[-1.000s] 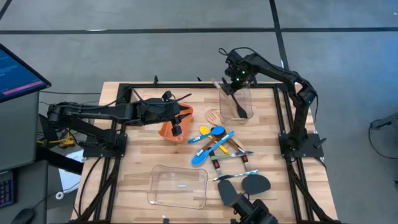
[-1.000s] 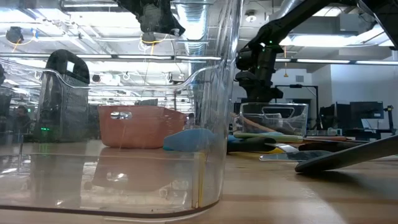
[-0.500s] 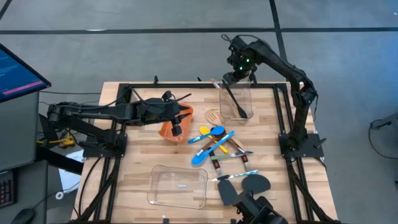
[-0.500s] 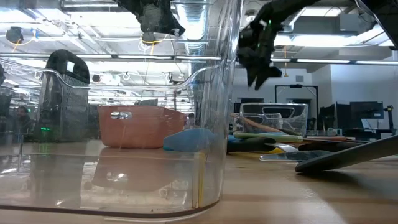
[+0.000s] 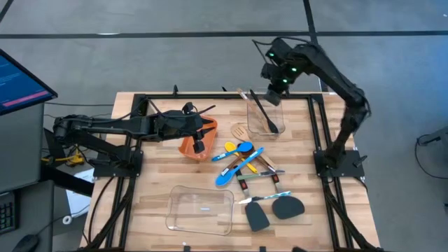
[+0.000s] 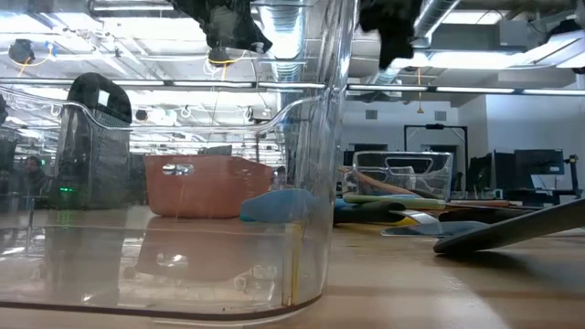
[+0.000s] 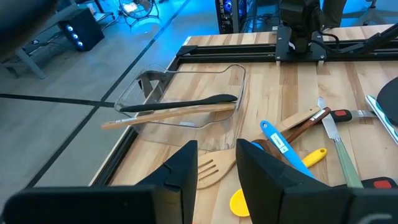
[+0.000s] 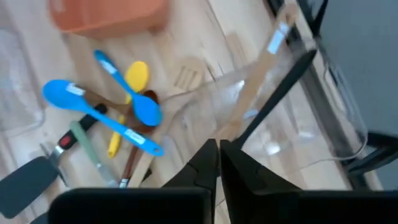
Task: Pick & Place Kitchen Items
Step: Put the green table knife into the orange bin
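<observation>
Kitchen items: two pieces, a black spatula and a wooden spoon, lie inside the clear container near the far right corner of the tabletop, their handles propped over its far rim. Remaining stock sits loose at mid-table, toward the right edge: blue spoons, a yellow spoon, a slotted wooden turner, slim metal-and-dark-handled tools, and two black spatulas close to the near edge. Right gripper: a second ago it stood low over the container with its fingers spread; it has since lifted up and away toward the far edge, and its fingers are now clenched together on nothing, as the right wrist view shows. Judged meaning: one deposit into the container is finished and the arm is free to fetch another piece from the pile. Left gripper: unmoved, hanging over the orange bin left of the pile, fingers parted in the left wrist view and carrying nothing. A second clear container near the near edge holds no utensil.
</observation>
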`<state>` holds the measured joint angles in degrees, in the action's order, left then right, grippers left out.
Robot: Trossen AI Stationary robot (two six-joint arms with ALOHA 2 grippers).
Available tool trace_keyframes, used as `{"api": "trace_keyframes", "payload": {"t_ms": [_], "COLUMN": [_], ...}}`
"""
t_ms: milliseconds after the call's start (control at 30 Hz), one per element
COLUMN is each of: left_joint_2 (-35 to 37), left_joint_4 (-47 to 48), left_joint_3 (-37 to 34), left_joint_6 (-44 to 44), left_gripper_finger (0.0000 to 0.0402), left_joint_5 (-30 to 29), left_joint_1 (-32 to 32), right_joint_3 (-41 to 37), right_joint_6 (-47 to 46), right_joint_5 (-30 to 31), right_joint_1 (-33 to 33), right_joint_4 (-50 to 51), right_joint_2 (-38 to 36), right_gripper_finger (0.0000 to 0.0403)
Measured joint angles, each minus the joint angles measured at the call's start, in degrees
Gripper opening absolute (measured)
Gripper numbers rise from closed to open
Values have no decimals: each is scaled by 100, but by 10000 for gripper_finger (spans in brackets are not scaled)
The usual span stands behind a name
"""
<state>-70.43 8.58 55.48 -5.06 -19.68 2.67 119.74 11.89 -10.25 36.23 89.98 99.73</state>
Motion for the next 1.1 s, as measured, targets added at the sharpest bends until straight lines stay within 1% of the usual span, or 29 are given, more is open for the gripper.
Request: {"api": "trace_keyframes", "payload": {"t_ms": [133,200,267,333,467,633,767,933,1000,1100], "left_joint_2": [0,0,0,0,0,0,0,0,0,0], "left_joint_4": [0,-2,-2,-2,-4,-4,-7,-7,-7,-7], "left_joint_3": [0,0,0,0,0,0,0,0,0,0], "left_joint_6": [0,0,0,0,-2,-2,-2,-2,-2,-2], "left_gripper_finger": [95,95,95,95,95,95,95,95,95,95], "left_joint_5": [-1,-2,-2,-2,0,-1,-2,0,-2,0], "left_joint_1": [-1,-1,-1,-1,-1,-1,-1,-1,-1,-1], "right_joint_3": [-1,-75,-316,-714,-1992,-4058,-5641,-7206,-7667,-8142], "right_joint_6": [120,185,232,349,375,368,141,-171,-379,-773], "right_joint_5": [1,1,1,1,1,1,3,-12,-17,-21], "right_joint_1": [-401,-618,-849,-1041,-1327,-1414,-1401,-1404,-1414,-1414], "right_joint_4": [-171,-570,-1093,-1557,-2704,-3851,-5238,-7193,-7712,-8152], "right_joint_2": [-754,-1160,-1597,-2042,-2962,-4050,-4796,-5398,-5506,-5570], "right_gripper_finger": [3,5,2,2,1,1,1,1,1,1]}}
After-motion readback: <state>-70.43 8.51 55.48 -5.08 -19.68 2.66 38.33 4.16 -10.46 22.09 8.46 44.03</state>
